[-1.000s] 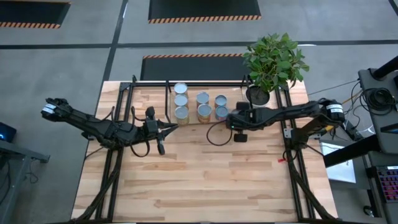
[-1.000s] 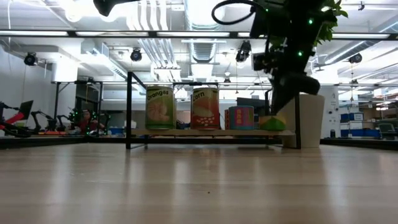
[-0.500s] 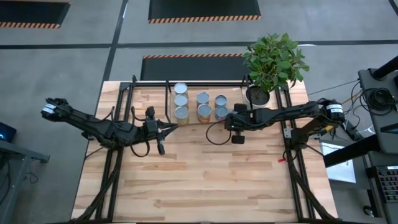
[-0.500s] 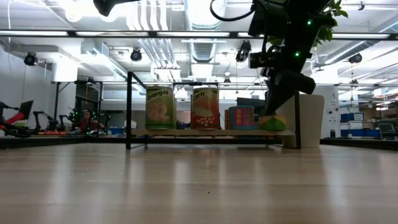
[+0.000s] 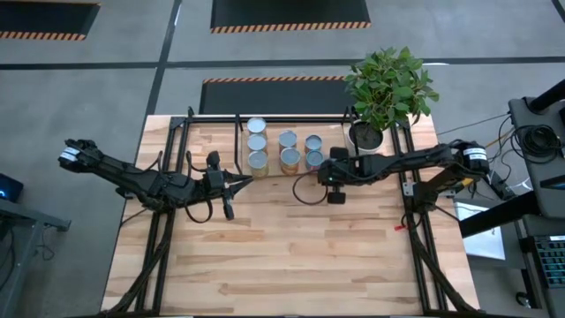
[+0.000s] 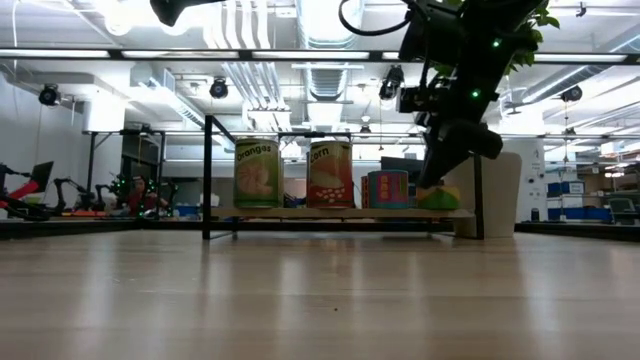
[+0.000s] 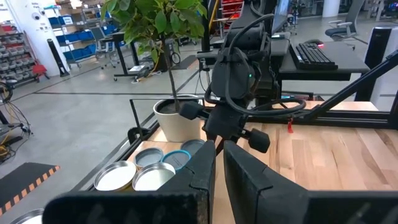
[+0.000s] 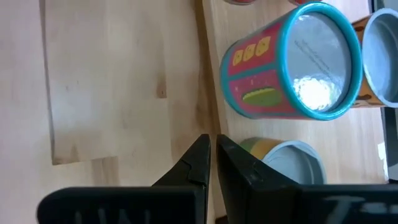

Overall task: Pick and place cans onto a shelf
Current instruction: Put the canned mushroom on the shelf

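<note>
Several cans [image 5: 287, 148] with silvery tops stand upright in rows on the shelf [image 6: 340, 212], a light board in a black bar frame at the table's far middle. The low view shows their green, orange and pink sides [image 6: 330, 174]. My right gripper [image 5: 323, 172] hovers at the shelf's right near corner, next to a teal-rimmed pink can [image 8: 292, 68] and a yellow-sided can [image 8: 286, 165]; its fingers [image 8: 211, 152] are shut and empty. My left gripper [image 5: 247, 179] hovers at the shelf's left near corner, shut and empty [image 7: 217, 158], beside the cans [image 7: 149, 171].
A white pot with a leafy green plant [image 5: 388, 88] stands at the shelf's right end, behind my right arm. Black frame rails [image 5: 163, 230] run along the table's left and right sides. Bare wooden tabletop [image 5: 291, 256] lies on the near side of both arms.
My right gripper has drifted a little toward the table's left, closer to the cans at the shelf's right end, staying shut and empty. The cans have not moved.
</note>
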Available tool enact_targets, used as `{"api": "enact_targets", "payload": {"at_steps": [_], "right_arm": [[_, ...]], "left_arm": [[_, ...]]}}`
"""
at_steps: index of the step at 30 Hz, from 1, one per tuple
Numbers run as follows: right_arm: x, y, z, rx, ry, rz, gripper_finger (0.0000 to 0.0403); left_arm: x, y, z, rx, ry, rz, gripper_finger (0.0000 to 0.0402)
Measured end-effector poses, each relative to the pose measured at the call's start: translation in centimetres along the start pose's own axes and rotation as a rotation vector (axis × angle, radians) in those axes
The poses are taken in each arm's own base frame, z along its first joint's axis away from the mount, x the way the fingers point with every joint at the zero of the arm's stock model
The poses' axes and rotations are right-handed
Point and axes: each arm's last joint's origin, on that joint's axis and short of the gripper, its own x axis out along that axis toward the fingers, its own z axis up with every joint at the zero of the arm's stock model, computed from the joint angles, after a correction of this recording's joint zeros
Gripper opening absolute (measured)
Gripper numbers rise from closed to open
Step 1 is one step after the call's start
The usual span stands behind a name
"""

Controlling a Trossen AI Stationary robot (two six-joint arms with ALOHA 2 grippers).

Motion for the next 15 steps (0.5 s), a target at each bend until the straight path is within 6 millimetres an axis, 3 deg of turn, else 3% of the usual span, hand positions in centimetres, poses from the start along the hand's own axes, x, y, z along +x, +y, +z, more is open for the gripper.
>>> {"api": "enact_targets", "payload": {"at_steps": [15], "right_arm": [[0.24,-0.50,-0.80,-0.046,0.070,0.059,0.0018]], "left_arm": [[-0.01,0.01,0.01,0.000,0.000,0.000,0.0015]]}}
